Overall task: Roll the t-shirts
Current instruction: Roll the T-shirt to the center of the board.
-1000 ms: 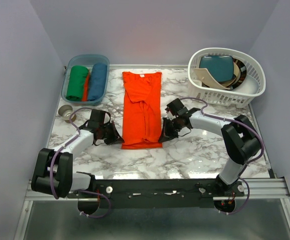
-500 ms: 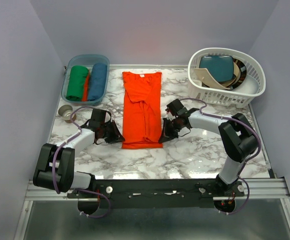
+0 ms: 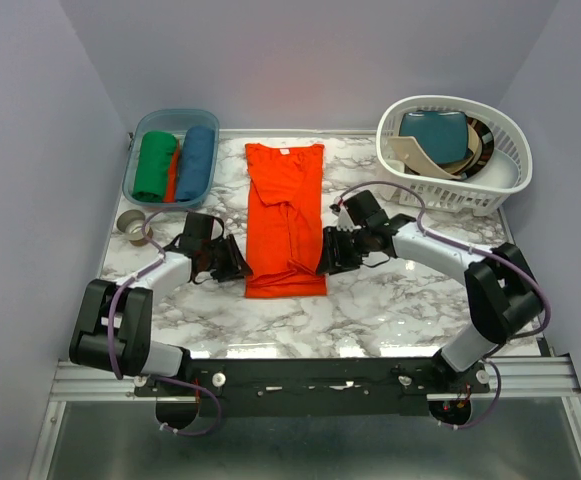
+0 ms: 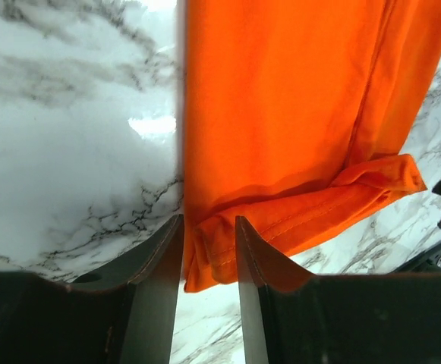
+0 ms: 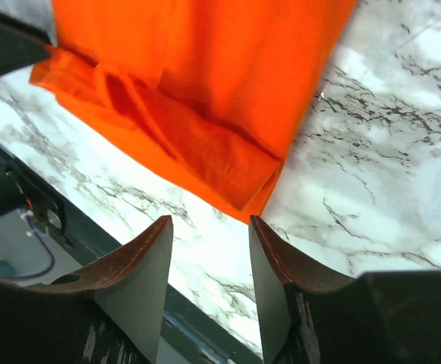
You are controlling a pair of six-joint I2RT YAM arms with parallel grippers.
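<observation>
Here, the bright orange-red fabric t-shirt (image 3: 285, 225), folded into a long strip, lay flat between the two grippers on the white marble-patterned table (image 3: 400, 300). The left gripper (image 4: 209, 227) stood spread, its fingers straddling the doubled hem corner. The right gripper (image 5: 209, 221), likewise spread, had the opposite hem corner just ahead of its fingertips, apart from them.
</observation>
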